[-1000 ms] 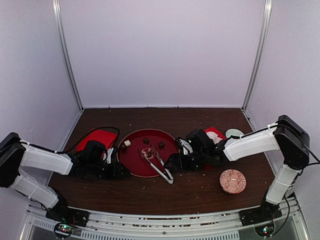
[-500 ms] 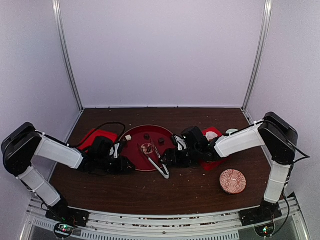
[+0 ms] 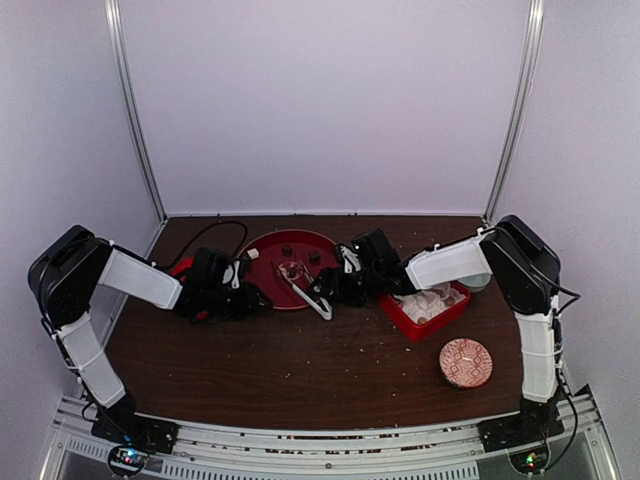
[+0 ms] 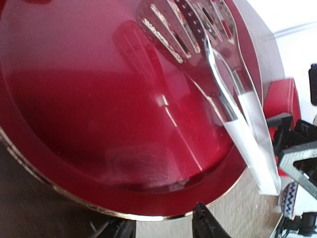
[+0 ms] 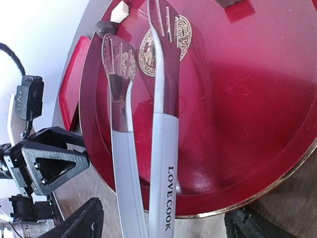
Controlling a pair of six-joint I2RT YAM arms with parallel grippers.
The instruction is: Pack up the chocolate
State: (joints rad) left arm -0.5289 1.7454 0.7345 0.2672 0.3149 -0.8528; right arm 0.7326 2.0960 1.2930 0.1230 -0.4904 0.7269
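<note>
Two hazards stand out. The right gripper [image 5: 161, 220] has its jaws spread wide astride the handles of the tongs [image 5: 161, 148]. A gap shows at the lower right of the right wrist view, so nothing is grasped. If the jaws close off-centre, the smooth, springy arms could twist or skid across the glossy red tray [image 5: 237, 99] and scatter the sweets. The left gripper [image 4: 158, 225] sits at the tray's rim, at the bottom of the left wrist view. Whether its jaws are clenched on that rim or only beside it cannot be told. A loose hold there would probably let the tray slide on the counter [image 3: 300, 370].

The chocolate [image 5: 103, 27] lies on the tray, toward the top of the right wrist view. A dark round piece sits at the upper-left rim with a cream cube just beside it, and a dark brown one is cut off by the top edge. Each is small beside the tong heads, so a pinch may flick one away. Whether any already sits in the red box [image 3: 395, 320] of paper cups [image 3: 428, 300], right of centre in the overhead view, cannot be made out.
</note>
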